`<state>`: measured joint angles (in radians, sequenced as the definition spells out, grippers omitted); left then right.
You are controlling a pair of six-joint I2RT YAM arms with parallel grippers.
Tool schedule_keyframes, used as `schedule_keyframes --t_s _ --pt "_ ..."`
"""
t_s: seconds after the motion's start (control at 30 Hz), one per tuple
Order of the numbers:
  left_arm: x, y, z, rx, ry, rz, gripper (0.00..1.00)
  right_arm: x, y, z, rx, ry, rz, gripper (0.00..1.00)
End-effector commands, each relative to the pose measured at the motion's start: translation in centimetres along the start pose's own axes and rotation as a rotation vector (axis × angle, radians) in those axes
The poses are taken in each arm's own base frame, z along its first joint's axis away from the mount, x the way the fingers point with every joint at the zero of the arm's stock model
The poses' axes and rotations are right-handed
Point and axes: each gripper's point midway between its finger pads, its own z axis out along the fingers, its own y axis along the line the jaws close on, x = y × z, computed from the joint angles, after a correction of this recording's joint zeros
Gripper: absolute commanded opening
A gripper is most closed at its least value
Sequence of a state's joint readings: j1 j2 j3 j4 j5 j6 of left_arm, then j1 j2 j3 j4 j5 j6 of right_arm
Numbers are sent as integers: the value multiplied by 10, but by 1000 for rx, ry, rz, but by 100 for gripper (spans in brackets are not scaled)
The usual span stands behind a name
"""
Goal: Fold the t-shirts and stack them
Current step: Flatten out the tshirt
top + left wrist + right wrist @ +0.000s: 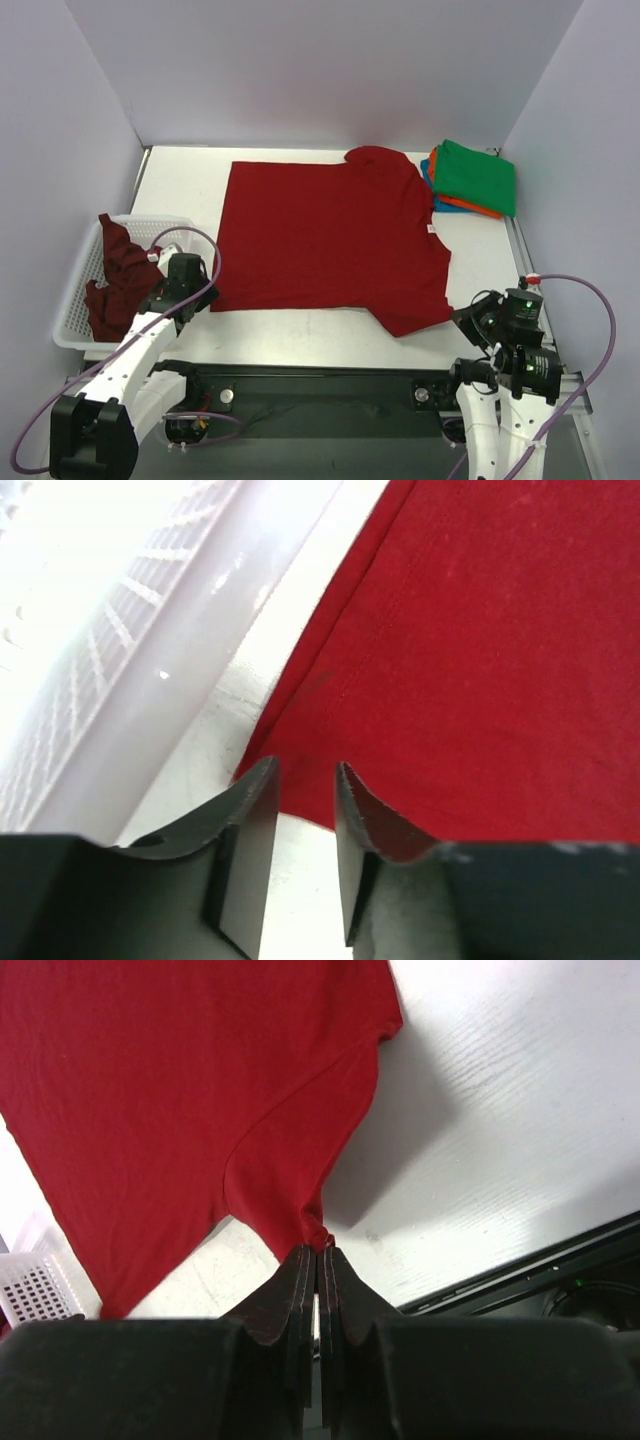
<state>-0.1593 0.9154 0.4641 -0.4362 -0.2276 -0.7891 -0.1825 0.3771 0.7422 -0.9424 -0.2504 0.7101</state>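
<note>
A bright red t-shirt (330, 235) lies spread flat across the middle of the table. My left gripper (207, 292) is at its near left corner, jaws open (305, 770) with the edge of the red hem (480, 660) showing between the fingertips. My right gripper (460, 320) is shut on the tip of the near right sleeve (318, 1238), and the cloth (180, 1090) stretches away from it. A darker maroon t-shirt (115, 275) lies crumpled in the basket. Folded green (475, 175), orange (465, 206) and blue (428, 175) t-shirts are stacked at the back right.
The white mesh basket (75, 300) stands at the table's left edge, right beside my left gripper; its wall (130, 660) fills the left of the left wrist view. A black rail (320, 385) runs along the near table edge. Grey walls close in the table.
</note>
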Motion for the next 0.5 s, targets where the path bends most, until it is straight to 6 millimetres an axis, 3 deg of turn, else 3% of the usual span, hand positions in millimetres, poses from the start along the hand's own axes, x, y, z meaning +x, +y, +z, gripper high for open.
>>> schedule_keyframes --t_s 0.0,0.1,0.47 --pt "4 14 -1 -46 -11 20 40 1 -6 -3 55 24 14 0" --pt "3 18 -3 -65 -24 9 44 -9 -9 -1 95 -6 9 0" --pt "16 28 3 -192 -10 18 41 -26 4 14 101 4 25 0"
